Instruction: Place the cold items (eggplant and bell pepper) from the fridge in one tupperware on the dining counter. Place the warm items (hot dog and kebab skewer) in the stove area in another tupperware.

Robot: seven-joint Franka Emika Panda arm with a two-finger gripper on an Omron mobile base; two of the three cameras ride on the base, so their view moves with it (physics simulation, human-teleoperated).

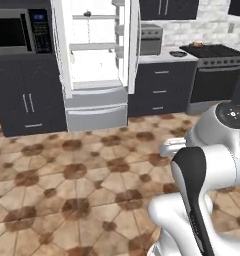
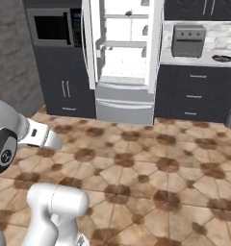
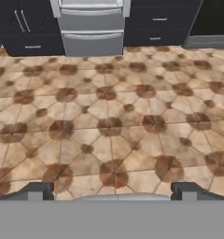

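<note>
Eggplant and bell pepper cannot be made out; one small dark item (image 1: 87, 13) is seen on the top shelf of the open fridge (image 1: 94, 55), too small to identify; judged light, smooth-skinned, firm, best taken across the widest middle. One small brownish item (image 1: 197, 45) sits on the stove (image 1: 214, 52), possibly hot dog or skewer; judged soft, greasy. Counted: one fridge, one stove, one microwave (image 1: 19, 31), one pan (image 1: 178, 53) on the counter. Gripper (image 3: 111, 190) is spread wide, nothing held, over the tile floor (image 3: 109, 116).
</note>
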